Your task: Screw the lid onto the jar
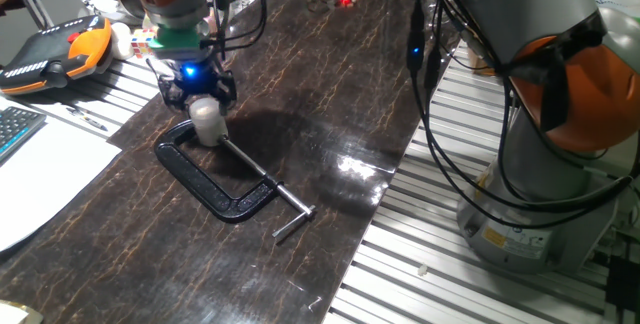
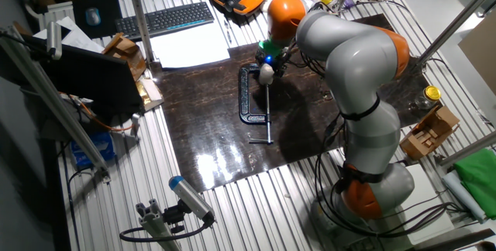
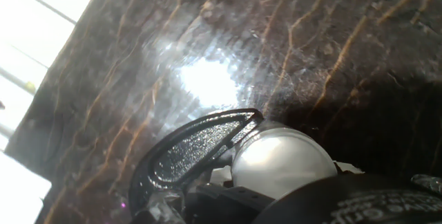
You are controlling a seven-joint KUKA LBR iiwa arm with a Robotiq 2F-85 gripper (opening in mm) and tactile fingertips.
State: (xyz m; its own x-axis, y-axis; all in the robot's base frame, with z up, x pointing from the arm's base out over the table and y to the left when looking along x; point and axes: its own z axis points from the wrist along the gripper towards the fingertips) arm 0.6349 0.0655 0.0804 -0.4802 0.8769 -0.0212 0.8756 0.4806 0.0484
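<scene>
- Whitish translucent plastic shows directly under the gripper (image 1: 203,92): the jar (image 1: 208,122) stands upright on the dark marbled table (image 1: 330,114), inside the open mouth of the black C-clamp (image 1: 225,174), apparently held between the clamp's frame and its screw.
- In one fixed view a rounded pale top, which I take to be the lid (image 1: 205,107), already sits on the jar, so the placing step looks done; I cannot see a seam clearly enough to be sure the two are separate parts.
- What seems left is the turning itself. None of the pictures shows thread engagement, so whether the lid is loose, half on, or tight cannot be told.
- The fingers (image 1: 226,88) come down on both sides of the lid from above, with the lid between them at about tip height. They look closed against it, gripping the lid, though actual contact is hidden by the dark finger bodies.
- The hand view has the pale dome right at the bottom edge, tight against the dark hand, with the clamp's jaw curving just beside it.
- The other fixed view confirms the hand is over the clamp's open mouth, near the keyboard (image 2: 164,19) side of the table.
</scene>
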